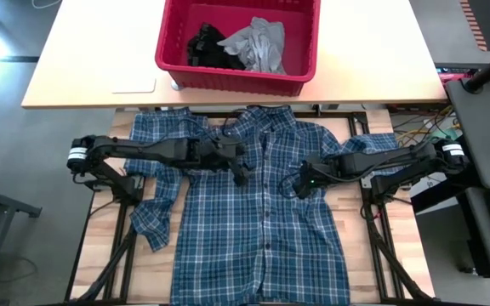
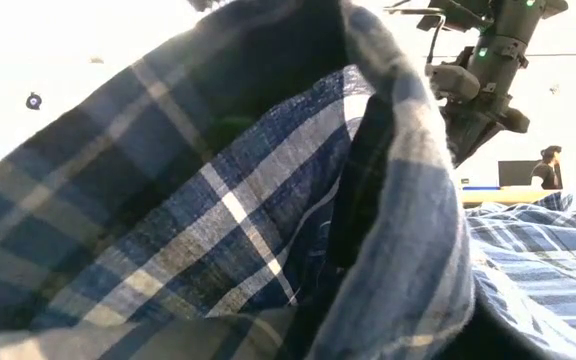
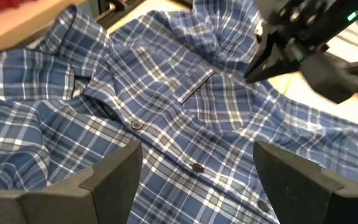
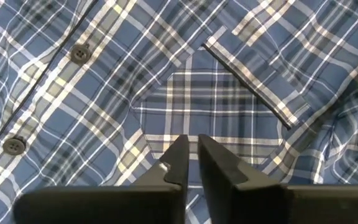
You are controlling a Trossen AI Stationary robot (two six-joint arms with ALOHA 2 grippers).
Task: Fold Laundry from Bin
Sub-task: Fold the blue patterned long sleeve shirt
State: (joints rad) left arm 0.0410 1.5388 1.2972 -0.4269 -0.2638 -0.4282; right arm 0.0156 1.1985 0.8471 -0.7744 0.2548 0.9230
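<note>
looking down at the blue-and-white plaid button shirt (image 1: 262, 212), it's spread front-up on the wooden table (image 1: 357, 204). my left gripper (image 1: 242, 170) hovers near the collar, fingers apart. my right gripper (image 4: 191, 158) sits over the chest pocket (image 4: 229, 99), fingers nearly together, gripping nothing. the red rectangular plastic bin (image 1: 300, 78) holds grey and black garments.

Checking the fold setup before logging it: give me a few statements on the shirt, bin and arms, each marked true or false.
1. The plaid shirt lies spread on the table, front up. True.
2. The red bin is empty. False: a grey T-shirt and a black garment lie in it.
3. The left gripper has its jaws open. True.
4. The right gripper hovers over the bin. False: it is over the shirt's chest pocket.
</note>
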